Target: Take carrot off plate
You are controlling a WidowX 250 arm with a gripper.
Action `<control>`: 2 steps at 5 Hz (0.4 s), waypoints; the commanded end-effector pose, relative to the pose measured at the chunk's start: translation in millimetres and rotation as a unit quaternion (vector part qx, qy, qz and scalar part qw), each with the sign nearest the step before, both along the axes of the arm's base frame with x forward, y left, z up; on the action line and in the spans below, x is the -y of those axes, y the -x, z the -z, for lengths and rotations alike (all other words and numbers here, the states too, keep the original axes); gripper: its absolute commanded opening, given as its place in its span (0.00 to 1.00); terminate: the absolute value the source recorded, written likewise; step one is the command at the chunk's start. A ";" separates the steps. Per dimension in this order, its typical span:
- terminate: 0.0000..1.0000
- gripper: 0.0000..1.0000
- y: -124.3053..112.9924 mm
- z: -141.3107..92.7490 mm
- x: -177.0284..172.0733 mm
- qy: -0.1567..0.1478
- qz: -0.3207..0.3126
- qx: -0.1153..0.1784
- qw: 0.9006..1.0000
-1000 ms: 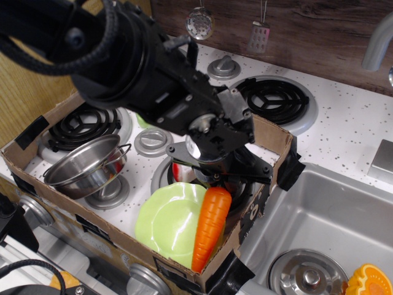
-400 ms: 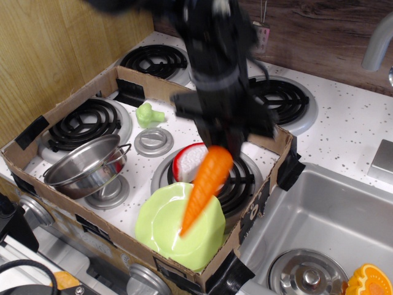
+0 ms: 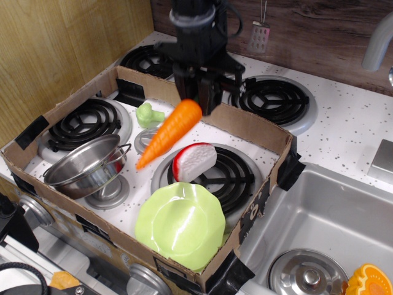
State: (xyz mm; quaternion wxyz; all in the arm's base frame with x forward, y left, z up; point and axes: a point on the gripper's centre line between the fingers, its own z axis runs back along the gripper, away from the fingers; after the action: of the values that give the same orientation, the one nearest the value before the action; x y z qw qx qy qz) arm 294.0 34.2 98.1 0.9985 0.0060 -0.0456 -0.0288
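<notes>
My gripper (image 3: 198,98) is shut on the thick stem end of the orange carrot (image 3: 167,133) and holds it in the air above the stove. The carrot hangs tilted, its tip pointing down and left toward the steel pot (image 3: 86,165). The lime-green plate (image 3: 180,225) with the wavy rim lies bare at the front of the cardboard tray, well below and in front of the carrot.
A cardboard tray wall (image 3: 245,130) rings the stove top. Inside are a red-and-white toy (image 3: 194,161) on the front right burner and a small green toy vegetable (image 3: 147,114). A sink (image 3: 331,215) lies to the right with an orange-slice toy (image 3: 370,281).
The carrot has been lifted off the plate and carried up, back and left. The arm has drawn away toward the back of the stove.
</notes>
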 end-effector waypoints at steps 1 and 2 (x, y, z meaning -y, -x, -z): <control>0.00 0.00 -13.8 -12.0 -30.1 -0.033 0.062 -0.022 0.997; 0.00 0.00 -11.3 -11.2 -45.2 -0.044 0.075 -0.027 0.996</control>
State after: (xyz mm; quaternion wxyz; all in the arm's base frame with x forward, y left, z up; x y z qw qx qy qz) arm 298.7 79.6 98.2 0.9935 0.0383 -0.0020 -0.1068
